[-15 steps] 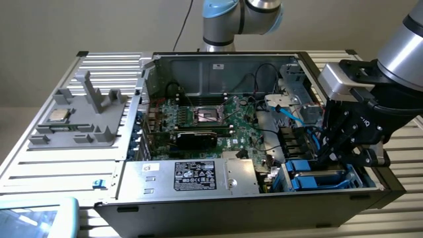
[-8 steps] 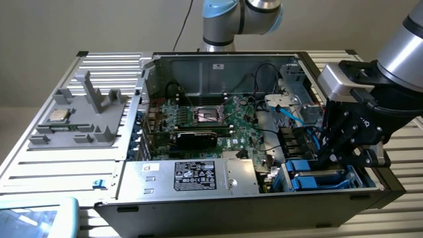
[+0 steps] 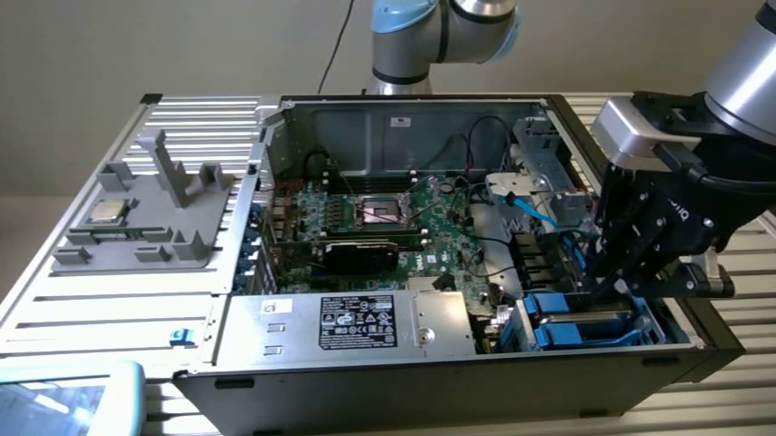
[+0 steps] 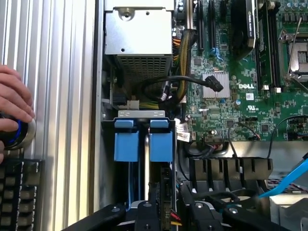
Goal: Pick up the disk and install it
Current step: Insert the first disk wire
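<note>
Exterior view first: the open computer case (image 3: 363, 118) lies on the slatted metal table (image 3: 122, 300), motherboard (image 3: 401, 227) exposed at the centre. Down at about four o'clock in the case sits the drive bay (image 3: 594, 318), and there is the disk (image 3: 582, 329), its bright blue carrier showing in the bay, already seated among the blue rails. The gripper (image 3: 619, 272) hangs right over it, dark fingers reaching down to the bay's upper edge. From here I cannot tell whether the fingers touch the carrier, nor how wide they stand. At nine o'clock, well apart, a grey fixture (image 3: 145, 218) holds a small silver chip (image 3: 109, 211). The silver box with the black label (image 3: 352, 322) sits at six o'clock.

Wrist view now: looking straight down into the bay, two blue carrier tabs (image 4: 143, 139) side by side, the disk (image 4: 144, 166) between them seen edge-on as a pale strip. The gripper's (image 4: 159, 211) black fingers show nearest the camera, with the strip running toward the gap between them. They look parted, not clamped on anything. A person's hand (image 4: 12, 106) rests on a round button beside a keyboard (image 4: 19, 192).

Handling, as I judge it: stiff, fairly dense, shock-sensitive; hold by the carrier's long edges, never the springy tabs.
</note>
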Available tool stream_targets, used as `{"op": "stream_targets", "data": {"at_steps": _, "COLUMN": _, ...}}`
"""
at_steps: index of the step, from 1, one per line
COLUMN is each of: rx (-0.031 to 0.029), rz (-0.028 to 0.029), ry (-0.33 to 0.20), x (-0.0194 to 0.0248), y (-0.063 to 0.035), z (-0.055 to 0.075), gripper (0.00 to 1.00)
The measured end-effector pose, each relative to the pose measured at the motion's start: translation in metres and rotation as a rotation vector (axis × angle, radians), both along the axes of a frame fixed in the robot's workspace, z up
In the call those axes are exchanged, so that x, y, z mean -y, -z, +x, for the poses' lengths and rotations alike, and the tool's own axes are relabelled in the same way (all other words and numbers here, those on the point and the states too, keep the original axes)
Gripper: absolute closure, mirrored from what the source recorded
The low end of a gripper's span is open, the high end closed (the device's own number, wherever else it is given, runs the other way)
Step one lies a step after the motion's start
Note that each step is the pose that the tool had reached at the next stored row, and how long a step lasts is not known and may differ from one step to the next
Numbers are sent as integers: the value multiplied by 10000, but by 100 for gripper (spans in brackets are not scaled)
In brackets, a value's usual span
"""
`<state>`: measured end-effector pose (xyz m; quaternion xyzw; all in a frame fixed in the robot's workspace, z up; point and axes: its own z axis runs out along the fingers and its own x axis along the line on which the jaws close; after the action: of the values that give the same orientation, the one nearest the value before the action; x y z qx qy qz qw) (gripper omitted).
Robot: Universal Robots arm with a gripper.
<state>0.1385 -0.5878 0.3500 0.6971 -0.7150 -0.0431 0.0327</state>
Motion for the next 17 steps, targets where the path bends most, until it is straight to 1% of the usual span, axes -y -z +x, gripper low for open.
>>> {"op": "stream_targets", "data": {"at_steps": 4, "rx": -1, "rz": -100, "ry": -1, "x": 0, "y": -145, "z": 1, "gripper": 71}}
{"op": "stream_targets", "data": {"at_steps": 10, "rx": 0, "rz": -216, "ry": -1, "x": 0, "y": -413, "z": 0, "gripper": 71}}
{"op": "stream_targets", "data": {"at_steps": 13, "rx": 0, "rz": -296, "ry": -1, "x": -1, "y": -545, "z": 1, "gripper": 71}}
{"op": "stream_targets", "data": {"at_steps": 14, "rx": 0, "rz": -354, "ry": -2, "x": -8, "y": -575, "z": 1, "gripper": 71}}
{"op": "stream_targets", "data": {"at_steps": 15, "rx": 0, "rz": -440, "ry": -2, "x": -22, "y": -595, "z": 1, "gripper": 71}}
{"op": "stream_targets", "data": {"at_steps": 17, "rx": 0, "rz": -637, "ry": -1, "x": -55, "y": -630, "z": 0, "gripper": 71}}
